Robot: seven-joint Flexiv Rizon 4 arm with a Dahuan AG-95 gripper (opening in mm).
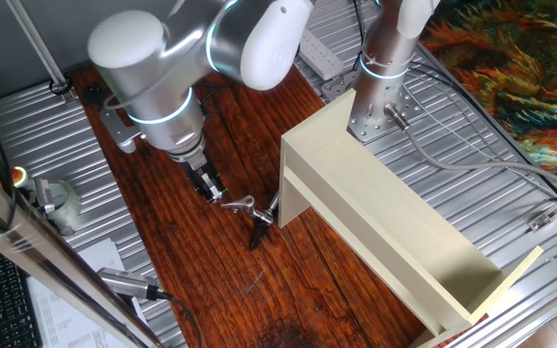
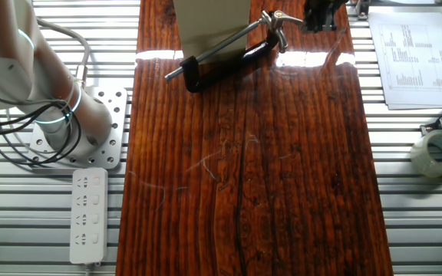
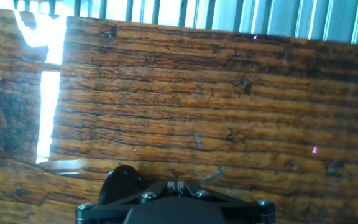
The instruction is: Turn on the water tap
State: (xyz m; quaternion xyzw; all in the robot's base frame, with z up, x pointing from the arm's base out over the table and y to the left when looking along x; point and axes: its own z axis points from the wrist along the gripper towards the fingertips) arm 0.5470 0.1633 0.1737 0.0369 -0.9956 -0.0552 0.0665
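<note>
Wooden tabletop (image 3: 216, 99), ribbed metal strip (image 3: 278, 18) beyond, black hand (image 3: 176, 208) bottom edge

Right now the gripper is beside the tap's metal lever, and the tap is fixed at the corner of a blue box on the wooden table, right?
Not quite: the box is cream, not blue, as one fixed view shows. The rest stands: the gripper is beside the lever of the tap, and the tap sits at the box's corner on the wooden table.

Two opposed overhead views; hand view downward.
</note>
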